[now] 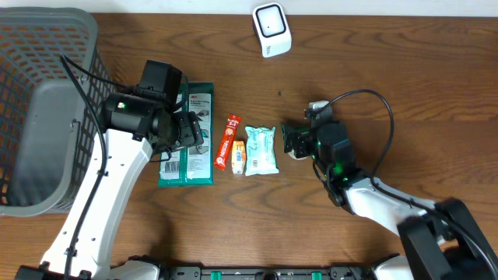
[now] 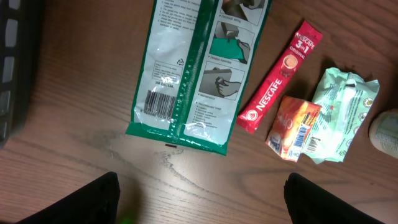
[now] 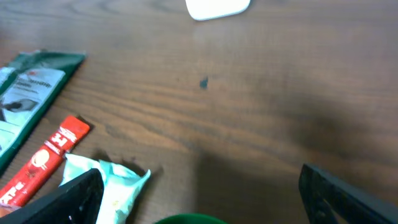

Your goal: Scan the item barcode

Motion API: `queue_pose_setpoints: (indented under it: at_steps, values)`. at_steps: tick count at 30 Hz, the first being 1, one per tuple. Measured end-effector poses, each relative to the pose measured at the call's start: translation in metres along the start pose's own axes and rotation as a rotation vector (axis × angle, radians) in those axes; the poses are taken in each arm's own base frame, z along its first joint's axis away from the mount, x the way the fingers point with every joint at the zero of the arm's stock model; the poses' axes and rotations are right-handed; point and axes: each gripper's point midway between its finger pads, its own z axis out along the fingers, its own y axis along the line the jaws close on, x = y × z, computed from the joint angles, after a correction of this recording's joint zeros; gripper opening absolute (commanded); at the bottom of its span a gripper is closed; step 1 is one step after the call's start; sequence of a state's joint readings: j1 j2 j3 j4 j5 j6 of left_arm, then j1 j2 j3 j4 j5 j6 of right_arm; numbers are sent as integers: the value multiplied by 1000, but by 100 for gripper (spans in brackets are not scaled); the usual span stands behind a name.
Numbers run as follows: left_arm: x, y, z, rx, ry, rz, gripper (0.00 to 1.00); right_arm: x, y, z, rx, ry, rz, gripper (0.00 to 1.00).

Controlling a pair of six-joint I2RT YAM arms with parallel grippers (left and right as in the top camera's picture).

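Selecting an item for pickup; nothing grasped yet. Left gripper (image 2: 202, 190) released and empty, green package (image 2: 186, 68) just ahead, barcode (image 2: 160, 101) facing up. Right gripper (image 3: 202, 186) spread wide, empty, scanner (image 3: 217, 7) well ahead. Next: close right gripper on round green-topped item. Avoid Nescafe stick (image 2: 280, 81), orange sachet (image 2: 293, 127) and wipes pack (image 2: 345, 112) ahead-right of left gripper.
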State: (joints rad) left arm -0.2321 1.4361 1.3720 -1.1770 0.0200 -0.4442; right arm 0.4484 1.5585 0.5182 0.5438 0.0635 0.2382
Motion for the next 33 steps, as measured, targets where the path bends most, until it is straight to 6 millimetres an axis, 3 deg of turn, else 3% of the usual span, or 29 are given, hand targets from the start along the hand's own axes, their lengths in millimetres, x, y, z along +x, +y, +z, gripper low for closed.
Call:
queue_pose_setpoints:
  at_steps: [6, 12, 16, 19, 22, 27, 33]
  values:
    - [0, 0, 0, 0, -1, 0, 85, -37, 6, -21, 10, 23, -105, 99]
    - [0, 0, 0, 0, 0, 0, 85, -85, 18, -53, 32, 260, -207, 99]
    - [1, 0, 1, -1, 3, 0, 85, -129, 28, -80, 32, 370, -268, 99]
    - [1, 0, 1, -1, 2, 0, 85, -141, 30, -96, 33, 466, -304, 99]
    - [1, 0, 1, -1, 3, 0, 85, -125, 31, -96, 9, 581, -317, 99]
    - [1, 0, 1, -1, 3, 0, 85, -81, 37, -74, -59, 757, -297, 99]
    - [1, 0, 1, -1, 2, 0, 85, -45, 36, -54, -102, 887, -319, 89]
